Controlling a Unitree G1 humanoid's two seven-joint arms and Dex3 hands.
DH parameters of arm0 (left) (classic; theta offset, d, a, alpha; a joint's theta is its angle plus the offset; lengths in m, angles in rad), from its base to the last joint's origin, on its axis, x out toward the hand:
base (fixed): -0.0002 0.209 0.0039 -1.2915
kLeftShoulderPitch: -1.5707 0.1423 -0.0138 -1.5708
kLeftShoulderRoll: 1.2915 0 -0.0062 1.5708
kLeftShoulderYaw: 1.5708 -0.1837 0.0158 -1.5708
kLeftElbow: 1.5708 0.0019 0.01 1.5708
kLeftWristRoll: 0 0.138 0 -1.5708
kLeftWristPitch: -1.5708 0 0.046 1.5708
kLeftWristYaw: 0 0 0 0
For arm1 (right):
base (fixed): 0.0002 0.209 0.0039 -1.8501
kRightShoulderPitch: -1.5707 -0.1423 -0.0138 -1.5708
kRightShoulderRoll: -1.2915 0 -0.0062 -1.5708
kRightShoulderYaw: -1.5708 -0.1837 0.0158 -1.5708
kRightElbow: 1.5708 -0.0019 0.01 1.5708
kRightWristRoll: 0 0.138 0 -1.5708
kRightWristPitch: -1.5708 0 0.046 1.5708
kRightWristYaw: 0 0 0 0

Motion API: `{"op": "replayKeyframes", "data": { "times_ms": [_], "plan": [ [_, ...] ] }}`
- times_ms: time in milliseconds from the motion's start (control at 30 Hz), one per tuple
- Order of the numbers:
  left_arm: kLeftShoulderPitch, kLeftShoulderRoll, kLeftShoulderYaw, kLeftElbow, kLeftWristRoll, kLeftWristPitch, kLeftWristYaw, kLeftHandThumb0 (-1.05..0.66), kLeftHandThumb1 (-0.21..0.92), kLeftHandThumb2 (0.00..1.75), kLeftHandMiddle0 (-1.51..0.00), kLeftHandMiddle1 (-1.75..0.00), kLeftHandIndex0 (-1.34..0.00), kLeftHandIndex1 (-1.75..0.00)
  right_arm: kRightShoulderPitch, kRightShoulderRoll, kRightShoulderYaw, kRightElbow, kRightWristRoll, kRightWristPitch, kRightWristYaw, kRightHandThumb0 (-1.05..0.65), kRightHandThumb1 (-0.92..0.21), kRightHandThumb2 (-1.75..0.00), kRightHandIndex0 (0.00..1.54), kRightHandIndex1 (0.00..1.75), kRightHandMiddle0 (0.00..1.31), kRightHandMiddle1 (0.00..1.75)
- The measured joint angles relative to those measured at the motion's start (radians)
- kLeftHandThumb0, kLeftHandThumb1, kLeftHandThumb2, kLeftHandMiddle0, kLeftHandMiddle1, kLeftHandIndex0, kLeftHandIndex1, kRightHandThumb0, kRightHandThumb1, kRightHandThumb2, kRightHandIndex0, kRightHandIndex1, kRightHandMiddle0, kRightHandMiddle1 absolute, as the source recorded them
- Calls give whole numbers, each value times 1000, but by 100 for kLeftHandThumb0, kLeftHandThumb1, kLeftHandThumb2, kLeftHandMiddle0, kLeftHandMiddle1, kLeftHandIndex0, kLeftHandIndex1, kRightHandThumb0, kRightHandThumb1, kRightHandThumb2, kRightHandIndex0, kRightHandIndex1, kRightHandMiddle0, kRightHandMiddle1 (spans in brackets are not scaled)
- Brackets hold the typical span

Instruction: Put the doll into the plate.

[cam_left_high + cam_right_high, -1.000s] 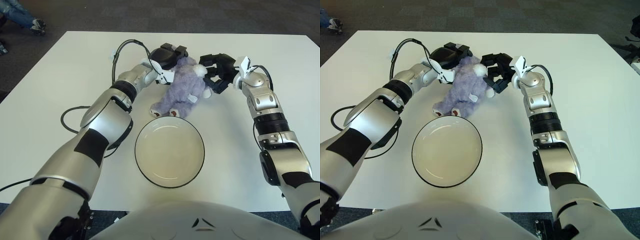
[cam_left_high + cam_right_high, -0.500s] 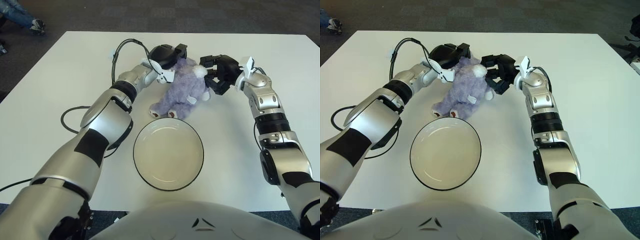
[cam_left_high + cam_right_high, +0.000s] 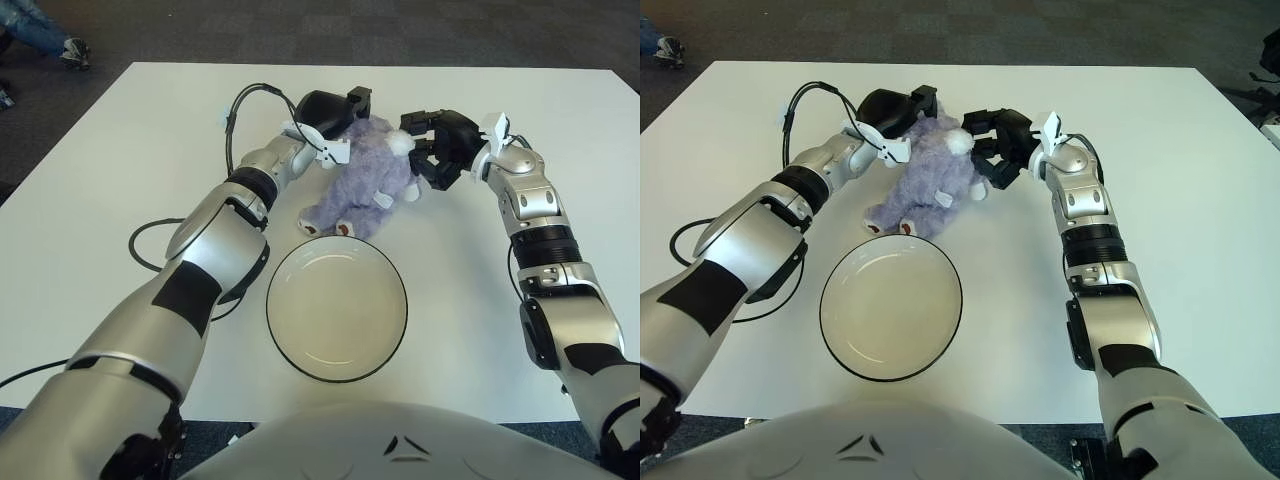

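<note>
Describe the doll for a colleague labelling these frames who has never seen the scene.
On the white table, look past the far rim of the round plate. There the doll sits between the left hand and the right hand, both gripping it. It is the only soft thing: a fuzzy purple plush with white-soled feet pointing at the plate.

An office or lab room: grey carpet tiles (image 3: 420, 30) (someone's shoe (image 3: 75, 48) at upper left) surround a white table (image 3: 120, 150).

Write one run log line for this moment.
doll: on table, behind plate | left robot hand and right robot hand: both gripping doll | plate: holds nothing
</note>
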Motion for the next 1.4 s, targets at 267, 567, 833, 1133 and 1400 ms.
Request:
{"op": "replayKeyframes", "data": {
  "times_ms": [267, 567, 833, 1133, 1400],
  "plan": [
    [8, -3, 8, 0, -5, 7, 43, 0, 20, 142, -73, -168, -51, -167, 0, 0, 1, 0, -7, 0, -22, -1, 1, -154, 81, 175, 88, 131],
    [13, -3, 9, 0, -5, 18, 101, 0, 32, 121, -69, -150, -50, -166, 0, 0, 8, 0, -17, -1, -51, -1, 0, -152, 79, 175, 92, 126],
    [17, -2, 16, 0, -6, 22, 169, 0, 32, 117, -71, -141, -54, -163, 0, -2, 15, 0, -33, -3, -70, -1, 0, -152, 79, 175, 92, 126],
    [26, -2, 22, 0, -8, 36, 232, 0, 30, 116, -73, -136, -60, -161, 0, -4, 24, 0, -69, -2, -107, -1, -1, -151, 79, 175, 90, 128],
    [31, -4, 46, 0, -23, 47, 269, 0, 27, 118, -76, -136, -63, -157, 1, -3, 26, -5, -89, 15, -144, -1, 1, -153, 80, 175, 91, 128]
  ]
}}
